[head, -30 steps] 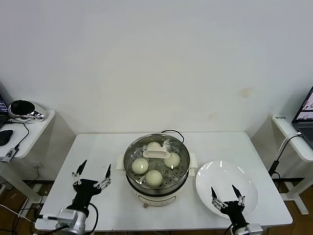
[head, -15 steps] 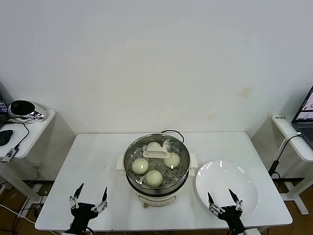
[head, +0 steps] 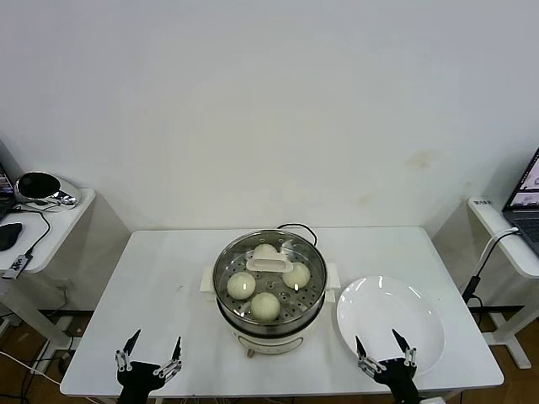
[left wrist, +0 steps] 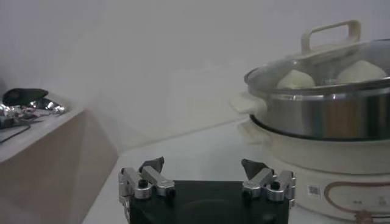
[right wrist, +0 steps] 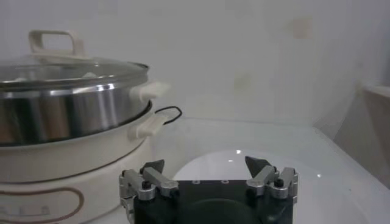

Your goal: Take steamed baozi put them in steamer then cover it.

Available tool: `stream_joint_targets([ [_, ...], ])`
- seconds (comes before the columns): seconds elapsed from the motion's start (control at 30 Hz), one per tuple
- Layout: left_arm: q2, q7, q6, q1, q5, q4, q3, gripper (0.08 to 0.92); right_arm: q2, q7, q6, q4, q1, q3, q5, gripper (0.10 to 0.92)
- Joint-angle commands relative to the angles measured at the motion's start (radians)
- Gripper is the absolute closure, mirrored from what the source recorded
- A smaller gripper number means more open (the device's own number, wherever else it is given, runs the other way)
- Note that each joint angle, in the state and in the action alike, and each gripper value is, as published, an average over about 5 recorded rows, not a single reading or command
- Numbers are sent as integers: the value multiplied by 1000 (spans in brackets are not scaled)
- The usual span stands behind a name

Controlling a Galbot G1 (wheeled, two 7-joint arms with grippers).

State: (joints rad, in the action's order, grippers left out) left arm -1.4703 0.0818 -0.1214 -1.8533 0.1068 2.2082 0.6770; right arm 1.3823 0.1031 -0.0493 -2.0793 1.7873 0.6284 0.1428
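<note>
Now we are judging task complete: steamed baozi (head: 265, 306) sitting inside steamer (head: 269, 290), glass lid (head: 269, 264) covering. Left gripper (head: 150, 356) and right gripper (head: 384, 348) flanking steamer, fingers spread, gripping nothing. No next move needed.

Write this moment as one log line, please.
steamer: lid on | baozi: four inside | plate: empty | left gripper: open | right gripper: open

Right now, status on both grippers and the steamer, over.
Left gripper open, empty, near table edge. Right gripper open, empty, by the white plate. Four baozi inside steamer, glass lid on. Nothing in the way.
</note>
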Motion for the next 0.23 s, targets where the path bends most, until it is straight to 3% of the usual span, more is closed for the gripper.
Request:
stream_joint_targets([
  [0.03, -9, 1, -42, -17, 7, 27, 13, 177, 11, 19, -15, -18, 12, 2, -44, 203],
  [0.23, -8, 6, -43, -16, 7, 28, 15, 177, 13, 23, -12, -13, 11, 3, -53, 203],
])
